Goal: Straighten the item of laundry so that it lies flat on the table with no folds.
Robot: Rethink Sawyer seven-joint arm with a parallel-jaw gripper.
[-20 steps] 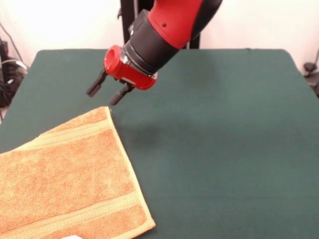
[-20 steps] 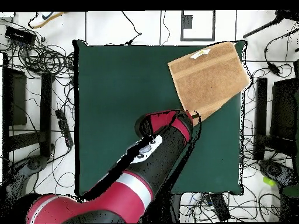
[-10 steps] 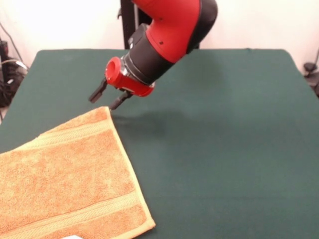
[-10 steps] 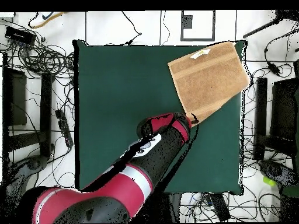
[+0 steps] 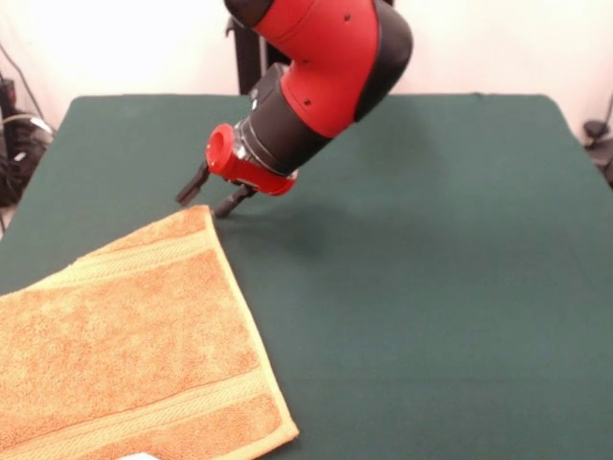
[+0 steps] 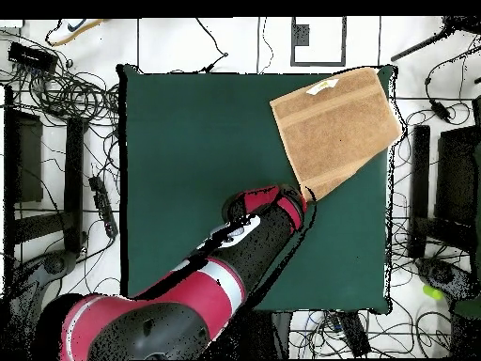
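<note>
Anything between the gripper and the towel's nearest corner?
No. In the front view only bare table separates the open gripper from the towel corner.

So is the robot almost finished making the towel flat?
Not yet, it seems. The towel lies spread on the table, but with a corner still folded under. The tool is open, holding nothing, beside the towel's far corner. The towel's near edge is out of the front view, but the overhead view shows it.
</note>
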